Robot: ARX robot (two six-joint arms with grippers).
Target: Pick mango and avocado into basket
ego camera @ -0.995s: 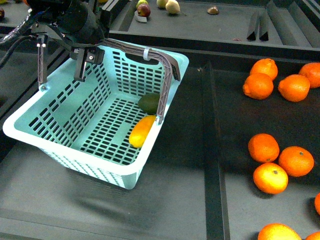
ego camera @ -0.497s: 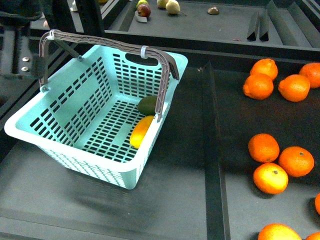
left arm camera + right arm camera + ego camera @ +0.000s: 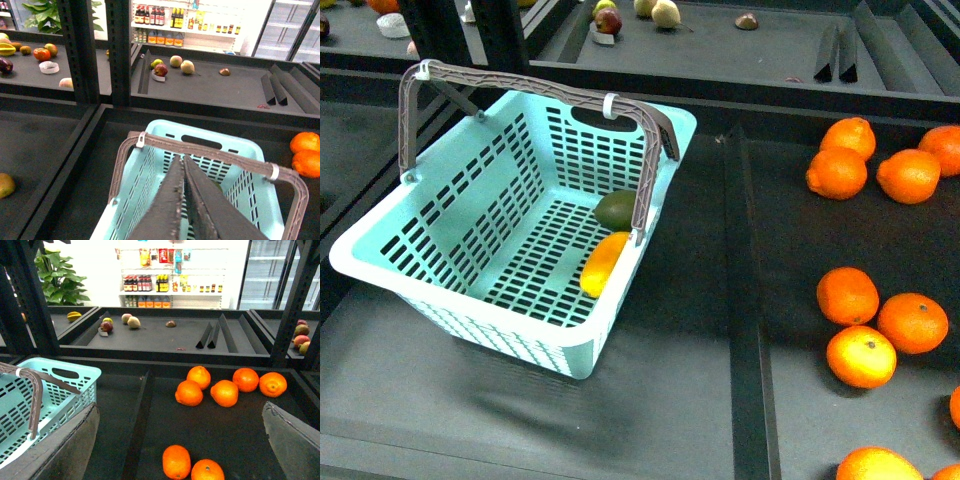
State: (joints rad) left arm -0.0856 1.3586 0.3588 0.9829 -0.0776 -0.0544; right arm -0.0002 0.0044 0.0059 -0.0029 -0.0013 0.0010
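Mango and avocado both lie in the basket.

On the dark worktop (image 3: 680, 380) the turquoise basket (image 3: 390, 262) sits left, handles up; the avocado (image 3: 616, 209) lies against its right wall, the mango (image 3: 603, 262) just beside it. Oranges (image 3: 847, 296) lie well apart to the right. The left claw (image 3: 183, 200) is drawn back from the basket, fingers pressed together, holding nothing. The right claw (image 3: 180, 440) is spread wide, empty.
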